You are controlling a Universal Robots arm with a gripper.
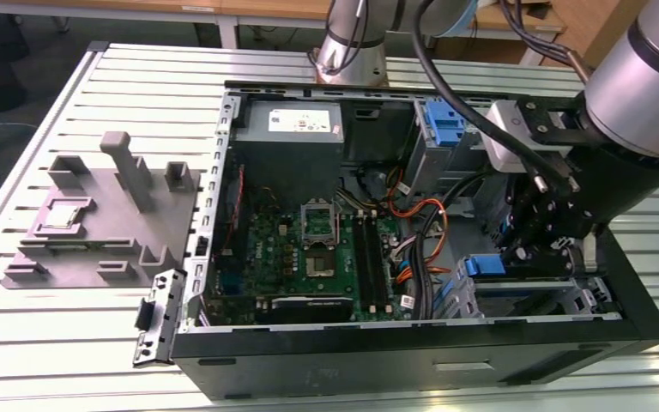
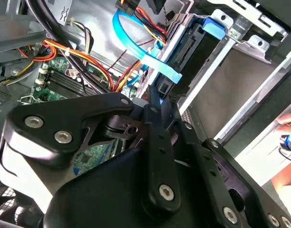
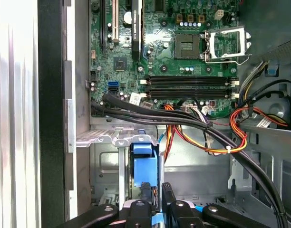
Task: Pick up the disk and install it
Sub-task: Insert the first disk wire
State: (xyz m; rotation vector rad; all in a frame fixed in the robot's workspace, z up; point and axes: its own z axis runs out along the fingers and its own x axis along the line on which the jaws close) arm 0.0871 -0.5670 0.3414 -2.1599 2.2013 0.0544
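The motherboard (image 3: 169, 57) is deep green crossed by black memory slots (image 3: 188, 88), with orange, red and yellow wires (image 3: 207, 140) and thick black cables (image 3: 150, 114) running over it. The disk (image 3: 144, 164) shows bright blue plastic on its rail, the flat cable (image 2: 136, 45) is a paler sky blue, and the gripper (image 3: 156, 192) is matt black with silver screw heads. The case (image 1: 421, 352) is black, the fixture (image 1: 100, 215) plain grey, and the table (image 1: 66, 343) silver-white in long parallel slats.

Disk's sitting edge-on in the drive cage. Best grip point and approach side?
Probably pinch the disk across its flat faces at the blue-railed edge, coming straight in through the case's open side. It stands on edge in the cage, so that narrow edge is what's exposed; a cage wall flanks one face. The gripper sits just over that edge.
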